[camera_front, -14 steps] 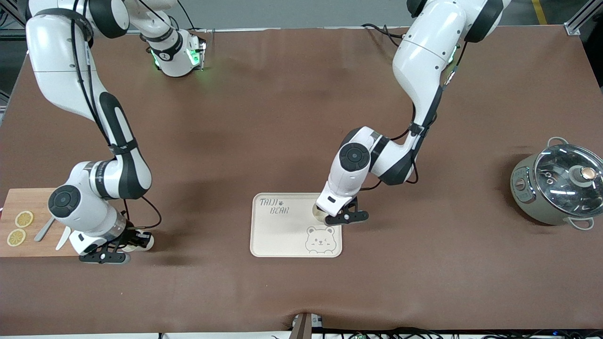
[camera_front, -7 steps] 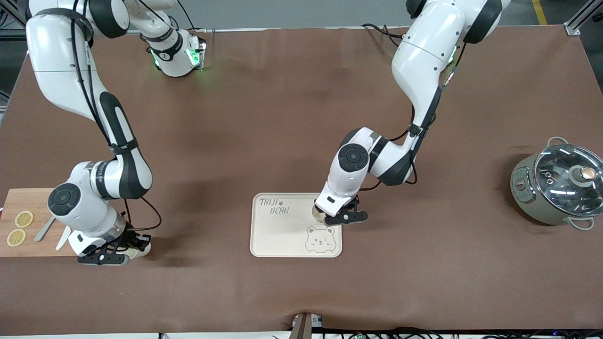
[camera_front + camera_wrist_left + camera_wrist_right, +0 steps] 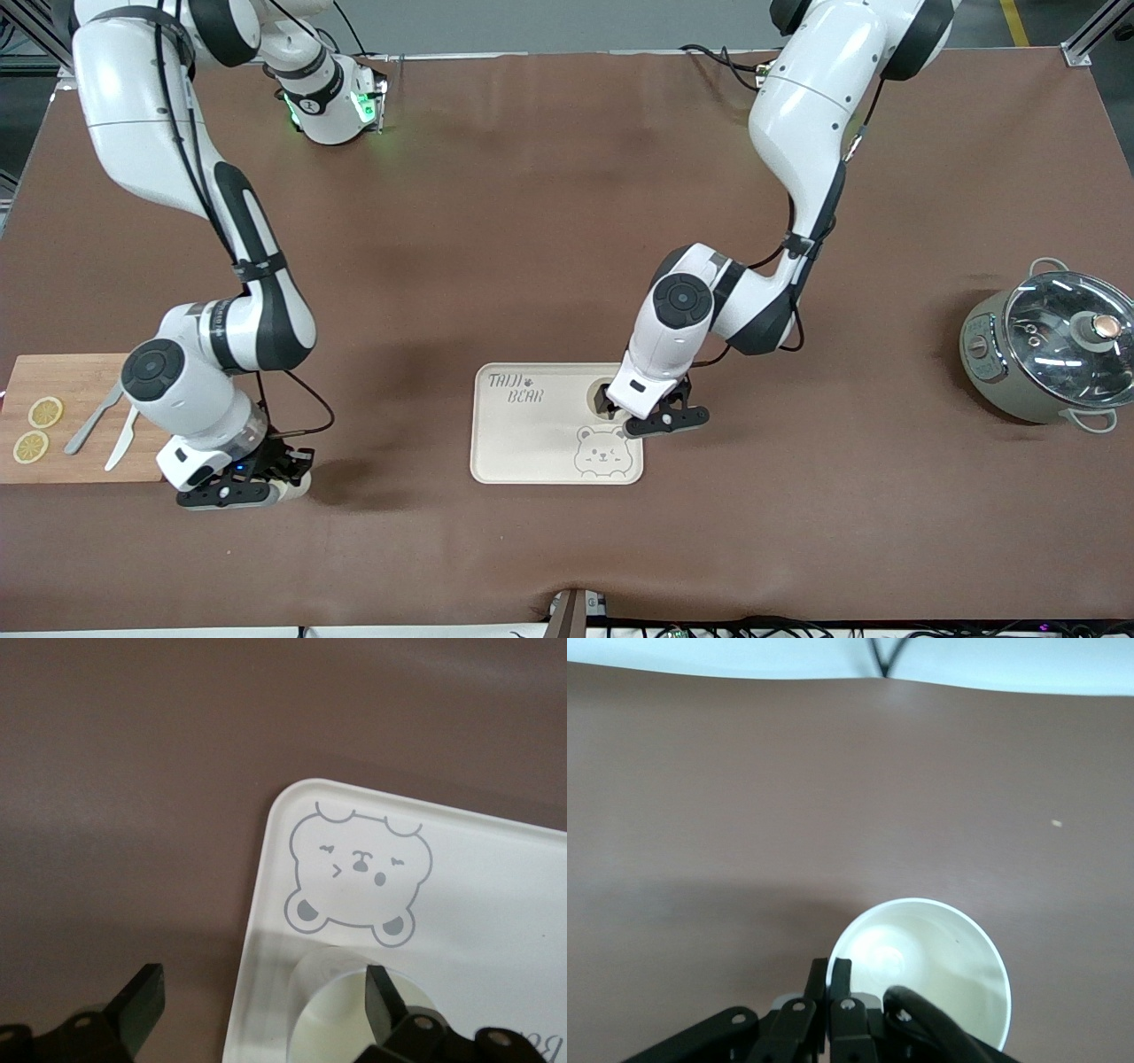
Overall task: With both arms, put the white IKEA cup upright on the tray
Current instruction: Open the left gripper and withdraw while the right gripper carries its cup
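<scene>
Since one white cup (image 3: 603,396) stands upright on the tray (image 3: 532,443), in its corner farther from the front camera toward the left arm's end, the first placement looks done. The left tool (image 3: 651,409) hangs over that corner with jaws spread wide and nothing between them. The right tool (image 3: 244,487) is clamped on the rim of a second cup (image 3: 294,485), low over the worktop (image 3: 532,221) just beside the cutting board (image 3: 53,465). Next, I judge, the left arm should rise clear while the right carries its cup, mouth up, to bare tray.
</scene>
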